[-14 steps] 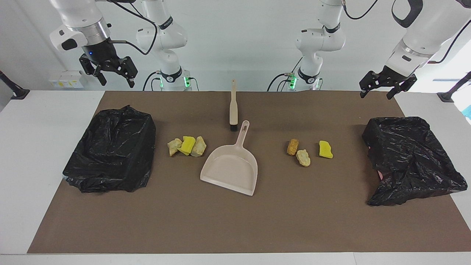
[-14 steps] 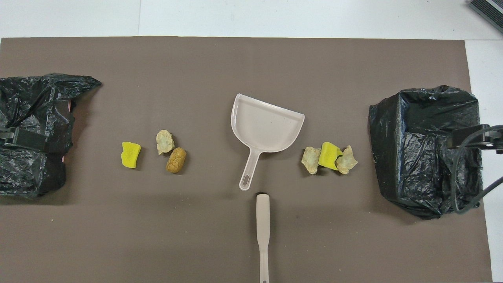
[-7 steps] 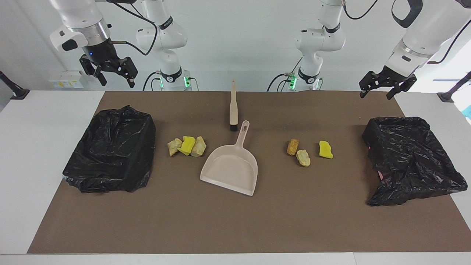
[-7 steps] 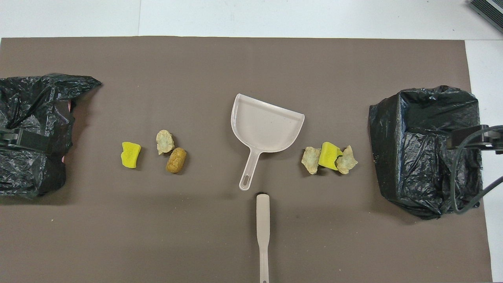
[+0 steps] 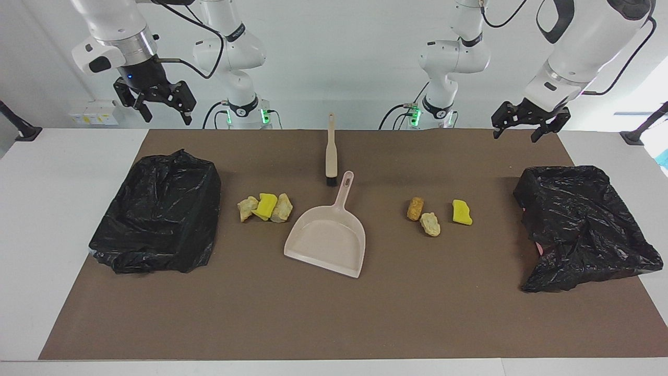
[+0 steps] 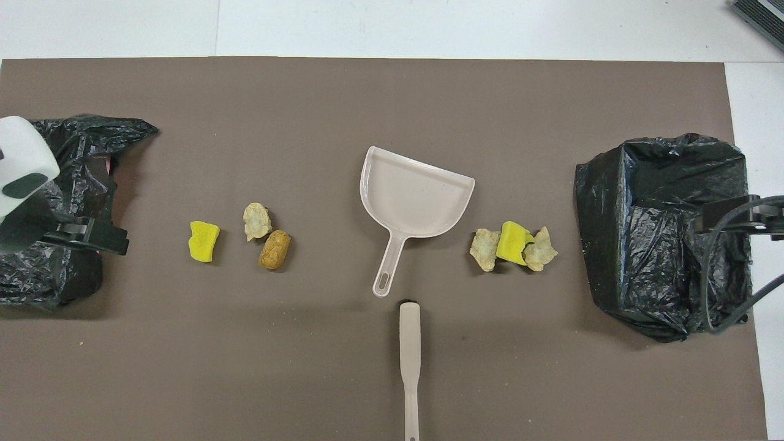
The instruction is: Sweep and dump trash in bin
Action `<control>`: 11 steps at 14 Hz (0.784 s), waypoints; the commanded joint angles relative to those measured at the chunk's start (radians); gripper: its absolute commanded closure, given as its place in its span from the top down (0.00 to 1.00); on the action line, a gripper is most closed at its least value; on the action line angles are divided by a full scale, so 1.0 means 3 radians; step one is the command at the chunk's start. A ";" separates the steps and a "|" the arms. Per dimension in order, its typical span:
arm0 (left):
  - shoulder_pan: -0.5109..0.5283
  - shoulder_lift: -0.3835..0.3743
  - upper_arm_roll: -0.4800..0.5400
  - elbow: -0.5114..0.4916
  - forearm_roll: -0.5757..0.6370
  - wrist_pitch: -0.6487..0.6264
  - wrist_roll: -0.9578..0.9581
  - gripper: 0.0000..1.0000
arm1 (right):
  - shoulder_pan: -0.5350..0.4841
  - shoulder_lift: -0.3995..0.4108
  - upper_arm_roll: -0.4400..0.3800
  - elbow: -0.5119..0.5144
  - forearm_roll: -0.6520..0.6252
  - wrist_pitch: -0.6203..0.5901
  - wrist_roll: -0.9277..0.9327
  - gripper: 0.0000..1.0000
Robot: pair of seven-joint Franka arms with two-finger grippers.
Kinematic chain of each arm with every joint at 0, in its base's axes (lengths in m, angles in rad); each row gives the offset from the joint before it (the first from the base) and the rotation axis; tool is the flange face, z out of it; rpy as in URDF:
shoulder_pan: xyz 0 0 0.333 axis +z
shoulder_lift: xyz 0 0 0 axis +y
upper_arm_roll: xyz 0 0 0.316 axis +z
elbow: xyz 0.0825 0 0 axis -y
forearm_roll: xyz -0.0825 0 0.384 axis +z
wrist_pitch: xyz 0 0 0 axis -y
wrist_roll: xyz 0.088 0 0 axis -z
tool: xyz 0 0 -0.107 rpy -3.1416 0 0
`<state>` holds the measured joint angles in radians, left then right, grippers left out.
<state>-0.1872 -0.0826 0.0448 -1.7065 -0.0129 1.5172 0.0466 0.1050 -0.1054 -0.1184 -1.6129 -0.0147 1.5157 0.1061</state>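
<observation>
The left gripper [image 5: 516,129] has swung inward over the table's [image 5: 31,209] mat edge, jaws open; the right gripper [image 5: 156,108] hangs open. Overhead, left bin bag [image 6: 664,233] cut off, trash [image 6: 513,246] flanking the dustpan [image 6: 413,202].

mat: brown mat [image 5: 323,313] covers table | table: white table [image 5: 52,209] bare at ends

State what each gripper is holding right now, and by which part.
Nothing is held. The left gripper and the right gripper both hang open and empty in the air. The brush and dustpan lie untouched on the mat.
</observation>
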 commanded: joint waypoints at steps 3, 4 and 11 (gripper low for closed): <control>-0.0525 -0.0205 0.0030 -0.0325 0.0038 0.0173 -0.0614 1.00 | -0.0038 -0.0053 -0.0035 -0.0054 -0.0048 0.0030 0.0035 1.00; -0.0602 -0.0205 0.0030 -0.0335 0.0023 0.0194 -0.0681 1.00 | -0.0038 -0.0058 -0.0035 -0.0049 -0.0048 0.0030 0.0035 1.00; -0.1440 -0.0420 0.0025 -0.0984 0.0012 0.0807 -0.1642 1.00 | -0.0033 -0.0114 -0.0035 -0.0054 -0.0063 -0.0067 0.0009 1.00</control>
<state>-0.5551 -0.1479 0.0342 -1.9000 -0.0146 1.6889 -0.3842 0.0982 -0.1207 -0.1324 -1.6125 -0.0181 1.5025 0.1074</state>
